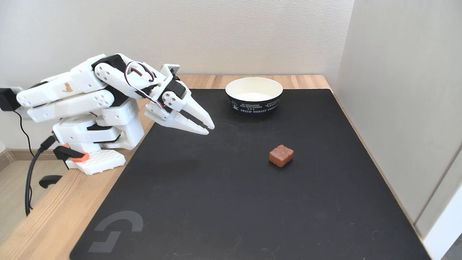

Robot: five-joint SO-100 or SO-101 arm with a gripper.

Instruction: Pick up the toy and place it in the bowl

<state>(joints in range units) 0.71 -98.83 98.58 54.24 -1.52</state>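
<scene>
1. Far left of the fixed view: white arm folded low over its base, clamped at the edge of the wooden bench (43, 216). Cables trail off the left side.
2. Pincer (208, 129) points right and slightly down, above the left part of the black mat (216, 202). Its tips lie nearly together with only a thin dark slit between them; I read it as closed and empty.
3. Centre-right: the toy (281, 155), a reddish-brown bumpy block, sits on the mat, well apart from the pincer, one corner toward the camera.
4. Behind it and a little to the left: the paper bowl (254, 104), navy outside, white inside, upright and empty, near the mat's back edge.
5. Step in hand, by my judgement: the reach. Open the pincer wide before descending, line its fingers with two flat faces of the block, not the corners, and come down from above so it is not nudged away.
</scene>
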